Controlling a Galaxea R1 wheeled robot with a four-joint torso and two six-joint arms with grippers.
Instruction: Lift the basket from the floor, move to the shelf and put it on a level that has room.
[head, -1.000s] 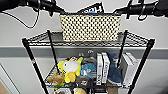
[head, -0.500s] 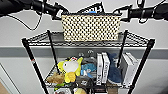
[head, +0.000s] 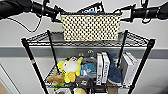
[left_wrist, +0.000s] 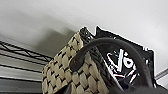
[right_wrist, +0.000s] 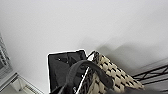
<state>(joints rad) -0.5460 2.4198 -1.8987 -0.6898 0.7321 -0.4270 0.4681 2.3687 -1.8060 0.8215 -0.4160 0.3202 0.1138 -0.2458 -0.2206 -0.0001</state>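
The cream woven basket with its black rim stands upright on the top wire-grid level of the black shelf. A black packet with white lettering sticks out of it. My left gripper is at the basket's left end and my right gripper at its right end, both open with their fingers spread beside the rim. The left wrist view looks closely at the basket and one black loop handle. The right wrist view has the basket and the other handle.
The tier below holds a yellow plush toy, upright white boxes and a blue item. A pale wall with a grey band stands right behind the shelf.
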